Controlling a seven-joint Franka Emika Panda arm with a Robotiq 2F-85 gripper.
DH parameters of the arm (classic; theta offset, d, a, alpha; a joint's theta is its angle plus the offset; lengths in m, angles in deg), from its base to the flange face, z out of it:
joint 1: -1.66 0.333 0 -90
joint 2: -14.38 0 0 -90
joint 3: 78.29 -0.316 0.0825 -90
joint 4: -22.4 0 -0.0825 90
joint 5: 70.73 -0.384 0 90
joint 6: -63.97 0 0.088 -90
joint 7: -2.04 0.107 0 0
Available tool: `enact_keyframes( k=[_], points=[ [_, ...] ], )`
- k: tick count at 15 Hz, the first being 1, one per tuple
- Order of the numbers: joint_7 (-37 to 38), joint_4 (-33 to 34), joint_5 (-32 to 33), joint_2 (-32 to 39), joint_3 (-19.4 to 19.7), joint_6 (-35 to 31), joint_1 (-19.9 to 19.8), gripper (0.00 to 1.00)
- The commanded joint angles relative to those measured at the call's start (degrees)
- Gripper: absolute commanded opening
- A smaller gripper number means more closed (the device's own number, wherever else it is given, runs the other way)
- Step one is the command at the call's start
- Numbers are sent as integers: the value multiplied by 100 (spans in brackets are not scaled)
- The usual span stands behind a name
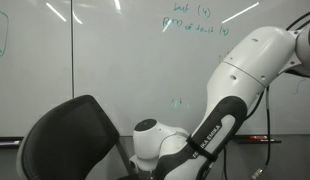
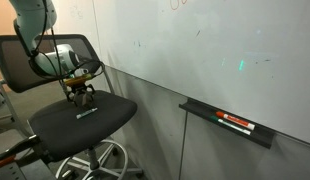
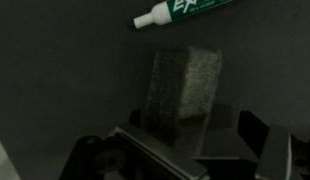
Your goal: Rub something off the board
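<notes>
Eraser, rect. fuzzy grey felt block, centre frame on dark fabric seat, green marker top edge, gripper fingers wide apart, holding nothing.

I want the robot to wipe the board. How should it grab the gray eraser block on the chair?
Pinch its two long sides, coming straight down. The eraser lies flat on the chair seat, a narrow block with its sides free, and the open pincer hangs right above it.

"EX" shows on the green marker; handwriting on the board unreadable
</notes>
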Motion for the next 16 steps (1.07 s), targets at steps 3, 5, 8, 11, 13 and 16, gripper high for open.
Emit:
enact_keyframes(
  k=[3, 5, 8, 11, 13, 16],
  points=[
    [662, 436, 18, 253, 368, -85, 256, 68],
    [751, 417, -7, 250, 404, -60, 278, 51],
    [836, 309, 41, 163, 482, -34, 341, 31],
    [876, 125, 90, -26, 552, -7, 394, 31],
    [879, -55, 131, -234, 600, -3, 401, 31],
    [950, -240, 416, -534, 813, -77, 487, 31]
  ],
)
